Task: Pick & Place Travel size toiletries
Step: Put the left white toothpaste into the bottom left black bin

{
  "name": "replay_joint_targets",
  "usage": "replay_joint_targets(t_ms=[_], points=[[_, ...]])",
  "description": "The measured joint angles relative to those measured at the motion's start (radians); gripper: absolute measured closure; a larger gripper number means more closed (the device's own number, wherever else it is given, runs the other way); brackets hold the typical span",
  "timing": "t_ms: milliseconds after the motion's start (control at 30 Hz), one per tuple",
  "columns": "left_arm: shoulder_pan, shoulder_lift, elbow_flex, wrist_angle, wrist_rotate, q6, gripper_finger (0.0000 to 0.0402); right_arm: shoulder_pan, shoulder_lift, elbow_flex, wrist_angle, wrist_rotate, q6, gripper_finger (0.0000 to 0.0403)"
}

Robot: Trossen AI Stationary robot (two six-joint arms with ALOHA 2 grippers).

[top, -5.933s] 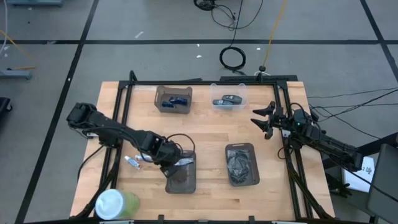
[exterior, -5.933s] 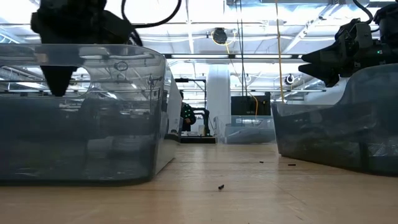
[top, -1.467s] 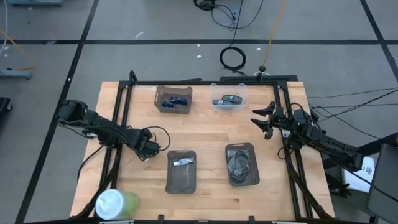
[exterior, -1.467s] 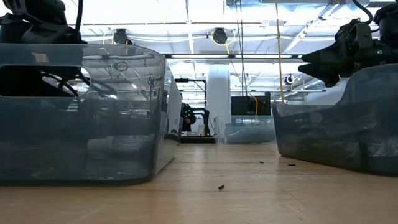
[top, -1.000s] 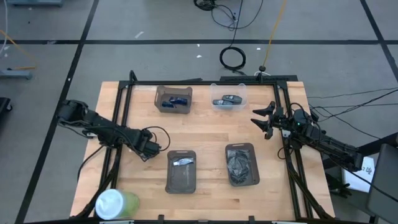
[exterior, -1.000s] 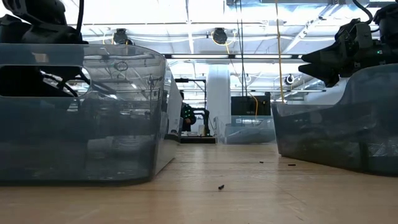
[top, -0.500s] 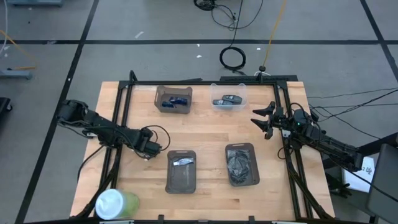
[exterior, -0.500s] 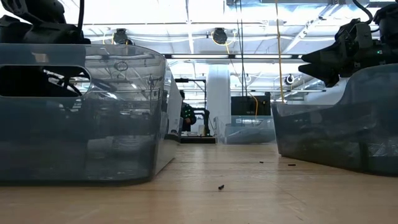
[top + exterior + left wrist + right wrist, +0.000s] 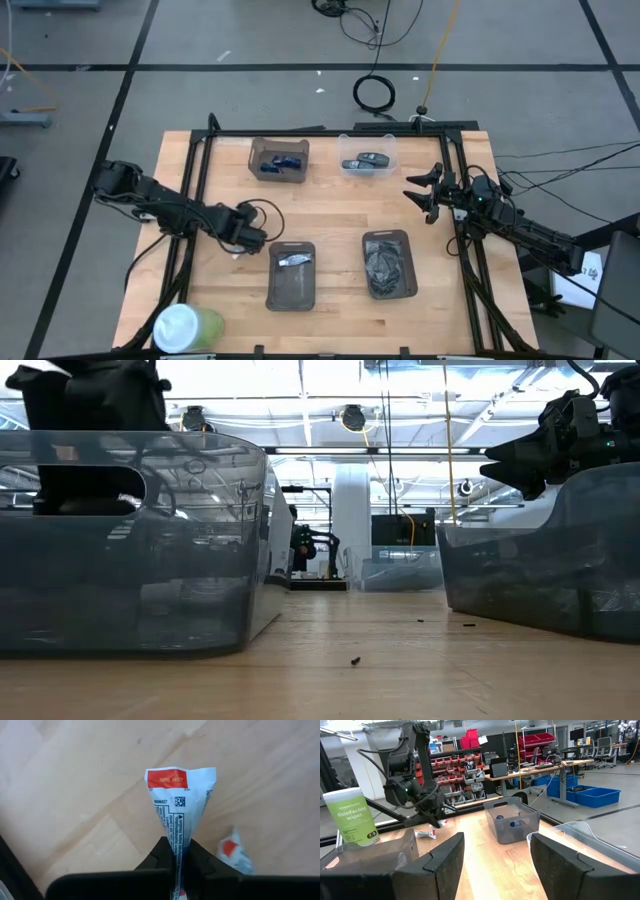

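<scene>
Left hand (image 9: 248, 236) sits near the tabletop's (image 9: 330, 215) left edge, just beside the near-left dark tray (image 9: 291, 275), fingers pinching a small squeeze tube (image 9: 178, 802) by its body, crimped tail sticking out ahead. The step looks like carrying this tube to that tray, where one tube (image 9: 293, 260) already lies at the far end. To do it well: keep the pinch firm, since the tube is soft laminate and flattens between the pads, so it can slip or swivel; lift clear of the tray wall before crossing, then let go low over the bare floor of the tray. Another tube (image 9: 233, 852) lies on the wood just beside the held one, red patch on its crimp; likely the next pick, so don't knock it on the way out. The held tube is white, glossy, with fine print, a small square code and a red band with a lot number at the flat crimp, wide at the tail and narrowing toward the fingers. Tabletop is pale wood planks, smooth. Trays are smoky translucent plastic, rounded corners, thin walls. Right hand (image 9: 420, 193) waits at the right edge, fingers spread, nothing in it. Wipes canister (image 9: 183, 327) stands at the near-left corner.
</scene>
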Motion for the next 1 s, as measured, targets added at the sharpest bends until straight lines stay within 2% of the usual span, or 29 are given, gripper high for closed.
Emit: replay_joint_targets(t_ms=[200,400,700,900,1000], points=[[0.000,0.000,0.073,-0.080,-0.033,0.001,0.0377,0.000,0.000,0.000,0.000,0.000,0.000,0.0184],[-0.017,-0.001,0.171,-0.106,-0.055,0.033,0.0395,0.000,0.000,0.000,0.000,0.000,0.000,0.0185],[-0.066,-0.002,0.361,-0.179,-0.198,0.084,0.0373,0.000,0.000,0.000,0.000,0.000,0.000,0.0187],[-0.092,-0.002,0.482,-0.167,-0.249,0.148,0.0372,0.000,0.000,0.000,0.000,0.000,0.000,0.0185],[-0.108,-0.002,0.518,-0.102,-0.254,0.206,0.0372,0.000,0.000,0.000,0.000,0.000,0.000,0.0184]])
